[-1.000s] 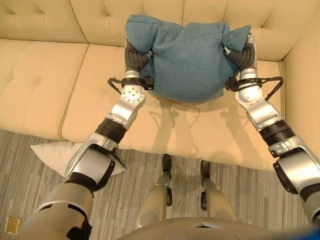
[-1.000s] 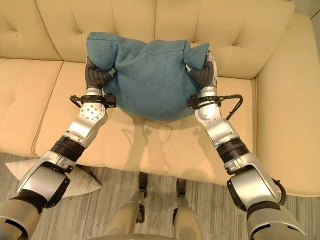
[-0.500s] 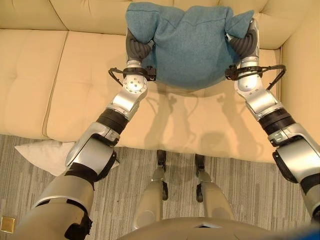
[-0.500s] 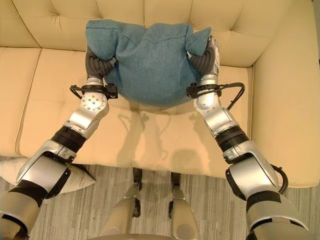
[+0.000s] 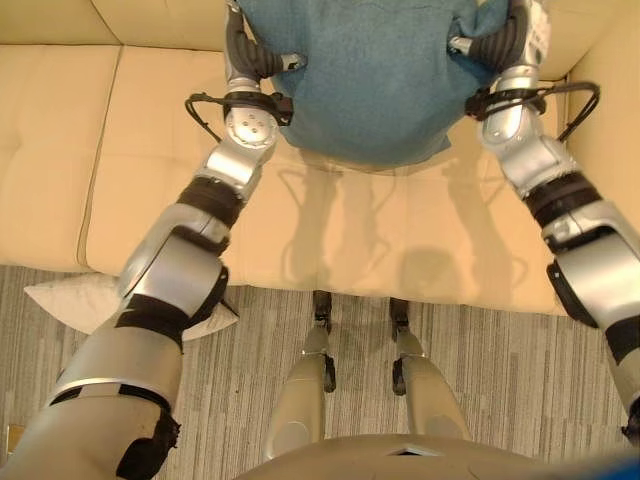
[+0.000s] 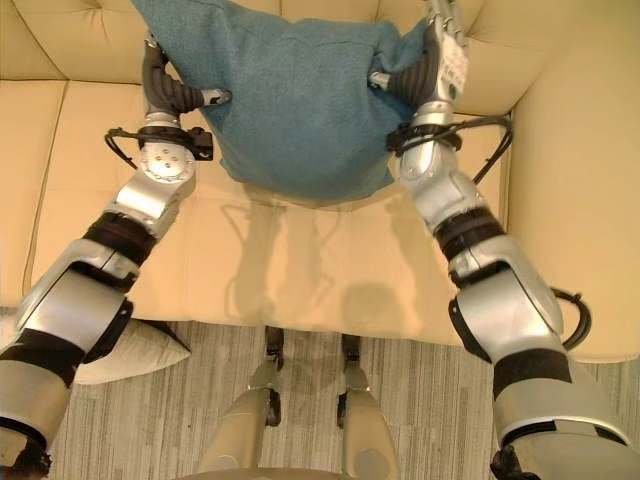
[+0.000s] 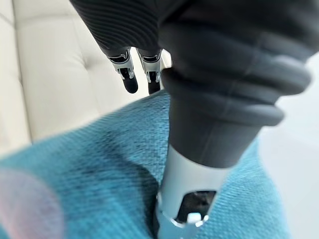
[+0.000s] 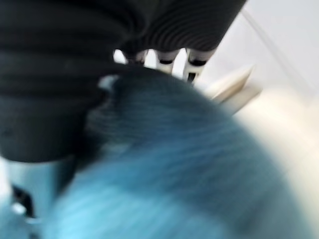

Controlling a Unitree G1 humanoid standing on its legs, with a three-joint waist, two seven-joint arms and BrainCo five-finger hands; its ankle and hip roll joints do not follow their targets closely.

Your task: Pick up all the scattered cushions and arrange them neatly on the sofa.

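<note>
I am letting go of a teal cushion (image 5: 375, 85) at the top centre of both eye views, in front of the sofa's tufted backrest (image 6: 60, 40) and above the seat (image 5: 330, 235), which carries its shadow. The cushion is a soft, woven teal fabric, sagging into a rounded lower edge, with its upper corners coming free of my open hands; its top runs out of the frame in the left eye view.

My left robot hand (image 5: 252, 62) is spread open at the cushion's left edge at the upper left of centre, and my right robot hand (image 6: 425, 75) is spread open at the right edge at the upper right. The eye views show mostly the dark ribbed covers, with the right hand's fingers stretched out clear of the cloth. My left wrist view adds what they hide: the thumb (image 7: 192, 189) stands before the teal weave on the near face while the dark fingertips (image 7: 130, 82) stretch out beyond the cushion's edge on the far side, with the cream sofa beyond. My right wrist view is blurred, yet it shows the teal cloth (image 8: 174, 164) bulging under the ribbed cover and the fingers stretched out beyond its far edge.

A second, pale cushion (image 6: 135, 350) lies on the grey striped carpet (image 5: 500, 390) at the lower left, touching the sofa's front.
</note>
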